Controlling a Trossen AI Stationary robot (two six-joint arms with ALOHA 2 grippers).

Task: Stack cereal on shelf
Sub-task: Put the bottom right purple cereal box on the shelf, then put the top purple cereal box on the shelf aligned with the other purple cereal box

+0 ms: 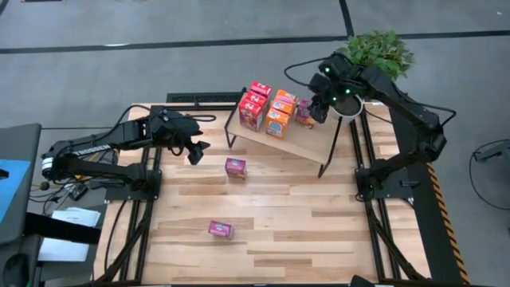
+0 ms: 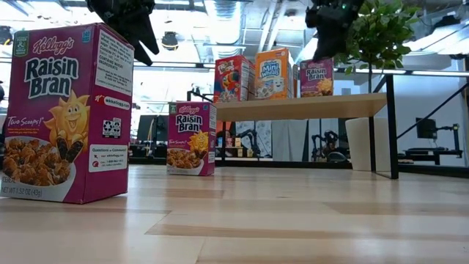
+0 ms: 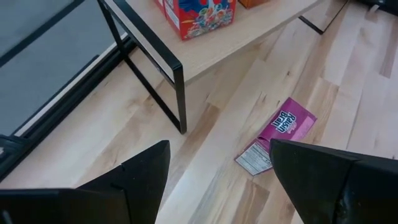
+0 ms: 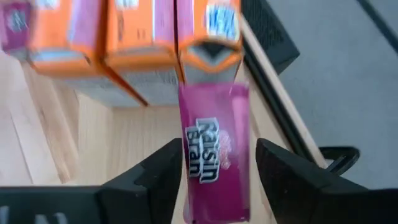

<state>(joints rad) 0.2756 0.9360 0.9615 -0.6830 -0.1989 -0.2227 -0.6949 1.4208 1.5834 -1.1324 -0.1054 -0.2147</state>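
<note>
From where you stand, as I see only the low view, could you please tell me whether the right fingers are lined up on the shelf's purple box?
Observer: Yes, the right wrist view shows the purple box between the right gripper's open fingers.
Operator: And the left gripper?
Observer: From above, the left gripper hangs open over the table, beside a loose box.
Operator: Any hidden boxes?
Observer: Three red boxes stand on the shelf, one behind the other.

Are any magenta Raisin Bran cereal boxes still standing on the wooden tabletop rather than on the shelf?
Yes: the high view shows two small magenta cardboard cereal boxes on the tabletop, one near the light wood shelf and one farther off.
</note>
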